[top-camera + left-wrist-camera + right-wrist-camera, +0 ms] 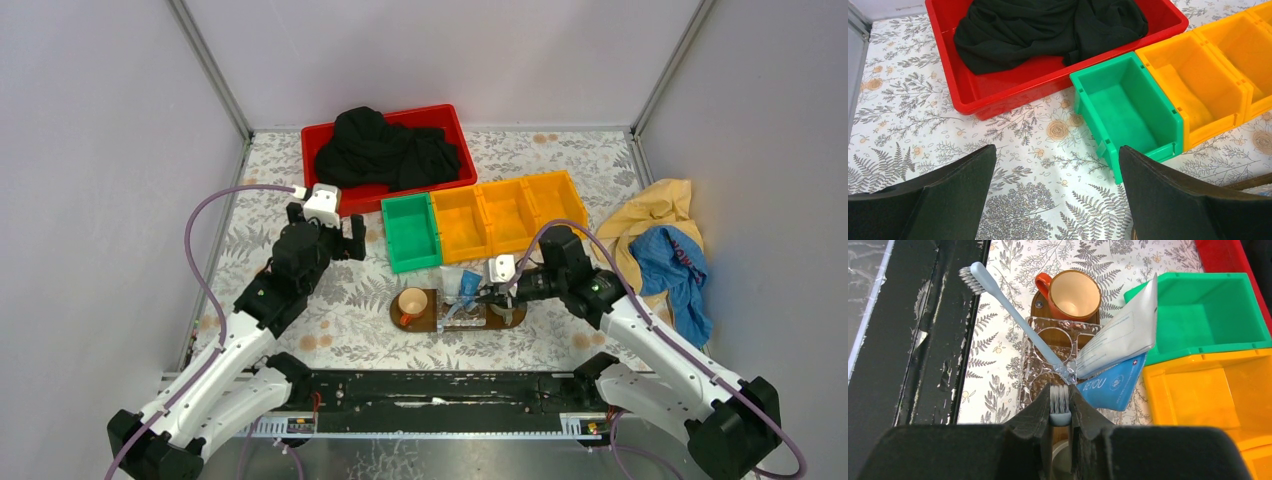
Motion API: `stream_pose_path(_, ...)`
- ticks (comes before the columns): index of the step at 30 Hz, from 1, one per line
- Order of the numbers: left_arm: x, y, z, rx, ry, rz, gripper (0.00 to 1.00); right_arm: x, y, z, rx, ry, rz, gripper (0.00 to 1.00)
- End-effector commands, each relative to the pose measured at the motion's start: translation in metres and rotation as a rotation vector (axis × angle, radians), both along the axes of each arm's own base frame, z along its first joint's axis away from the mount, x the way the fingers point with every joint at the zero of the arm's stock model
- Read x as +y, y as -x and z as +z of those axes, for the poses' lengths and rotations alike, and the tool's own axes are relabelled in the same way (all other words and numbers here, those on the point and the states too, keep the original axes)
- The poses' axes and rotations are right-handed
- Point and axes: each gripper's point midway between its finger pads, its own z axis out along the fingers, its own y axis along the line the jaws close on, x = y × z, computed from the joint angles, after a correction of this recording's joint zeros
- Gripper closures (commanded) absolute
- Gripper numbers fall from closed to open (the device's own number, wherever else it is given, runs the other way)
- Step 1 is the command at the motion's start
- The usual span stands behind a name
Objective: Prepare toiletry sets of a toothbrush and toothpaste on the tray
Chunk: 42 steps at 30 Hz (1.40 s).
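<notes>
Right end effector (pixel 1059 392) grips a toothbrush (pixel 1059 416), seemingly above the tray (pixel 1038 310).

Shows right gripper (pixel 482 297) low over tray (pixel 398 318) beside orange cup (pixel 411 303); left gripper (pixel 330 232) near green bin (pixel 411 232).

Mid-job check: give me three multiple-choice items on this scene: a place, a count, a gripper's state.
1. Where does the orange cup stand?
A. on the wooden tray
B. on the black cloth
C. on the bare table

2. How many yellow bins stand in the row beside the green bin?
A. one
B. three
C. five

3. The right gripper is
A. open and empty
B. shut on a toothbrush
C. shut on the cup

1 A: brown wood shows under the cup.
2 B: three yellow bins line up in the top view.
3 B: bristles stick out of its closed grip.
</notes>
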Motion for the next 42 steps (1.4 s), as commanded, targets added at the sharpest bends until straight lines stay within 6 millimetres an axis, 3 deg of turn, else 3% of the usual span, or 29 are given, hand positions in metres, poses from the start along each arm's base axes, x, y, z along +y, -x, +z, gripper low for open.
stream_pose_path(1, 0.002, -0.006, 0.009, -0.041, 0.010, 0.008, 0.00, 0.007, -0.007, 0.004, -0.055, -0.019, -0.001, 0.95)
stream_pose_path(21, 0.003, -0.006, 0.009, -0.039, 0.015, 0.010, 0.00, 0.001, 0.010, -0.007, -0.069, 0.005, 0.072, 0.84)
stream_pose_path(42, 0.003, -0.007, 0.008, -0.038, 0.014, 0.010, 0.00, 0.000, 0.023, -0.007, -0.060, -0.002, 0.135, 0.66)
